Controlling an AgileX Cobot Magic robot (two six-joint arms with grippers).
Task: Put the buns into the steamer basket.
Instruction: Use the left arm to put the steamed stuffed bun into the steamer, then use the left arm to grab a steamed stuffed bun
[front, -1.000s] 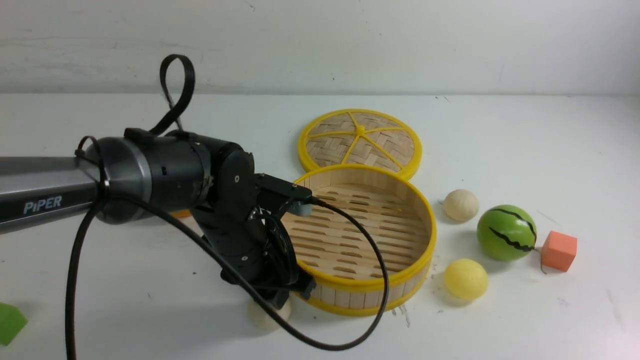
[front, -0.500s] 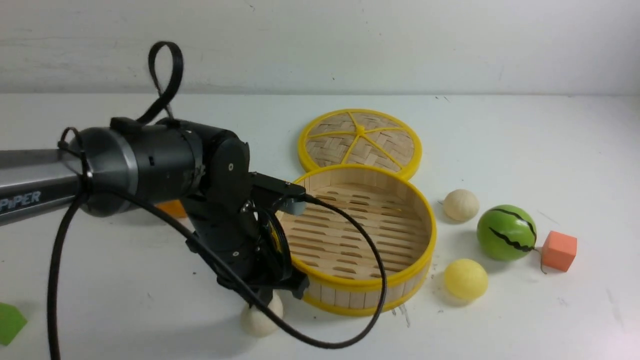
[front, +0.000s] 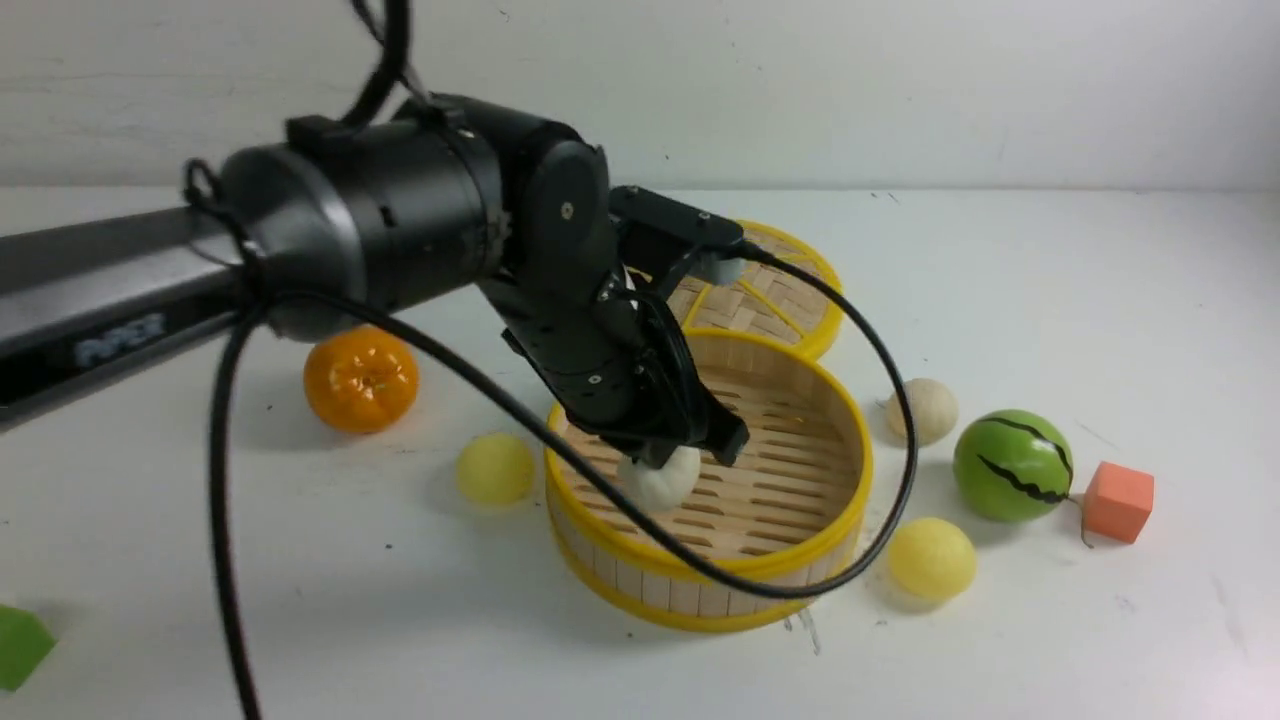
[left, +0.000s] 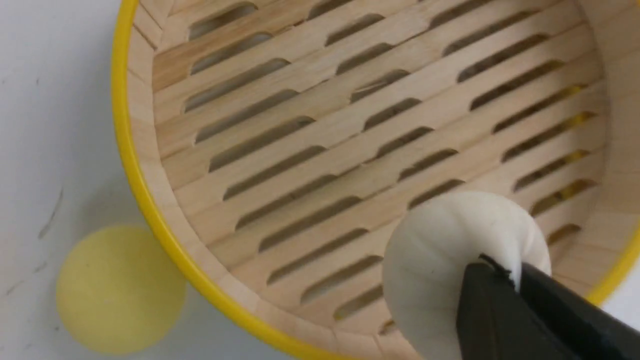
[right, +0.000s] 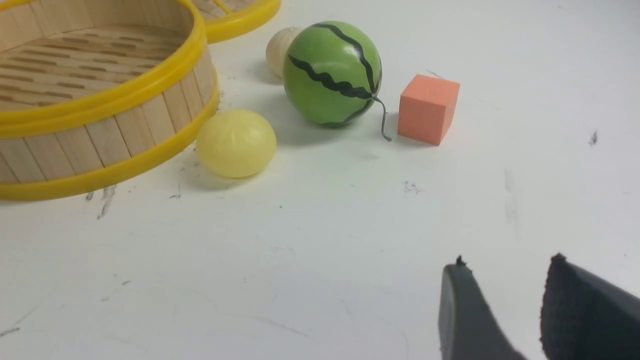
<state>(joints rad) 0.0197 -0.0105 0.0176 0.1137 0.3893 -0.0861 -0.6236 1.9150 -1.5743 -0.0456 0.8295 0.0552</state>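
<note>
Front view, my left tool (front: 668, 458) clenched on a cream-white bun (front: 660, 482) low inside the steamer basket (front: 800, 562), my right tool (right: 507, 261) released, gripping nothing, over the worktop (right: 320, 250)

the front camera looks forward and slightly down over the white table (front: 1100, 300) and the whole round yellow-rimmed bamboo steamer basket (front: 620, 575). the left wrist camera hangs very close over that basket, facing its slotted floor past a cream-white ridged bun (left: 440, 250). the right wrist camera sits low by the table, facing the basket's outer wall. front and left wrist share a pale yellow smooth bun (front: 495, 468) beside the basket; front and right wrist, the green black-striped melon ball (front: 1012, 465).
</note>
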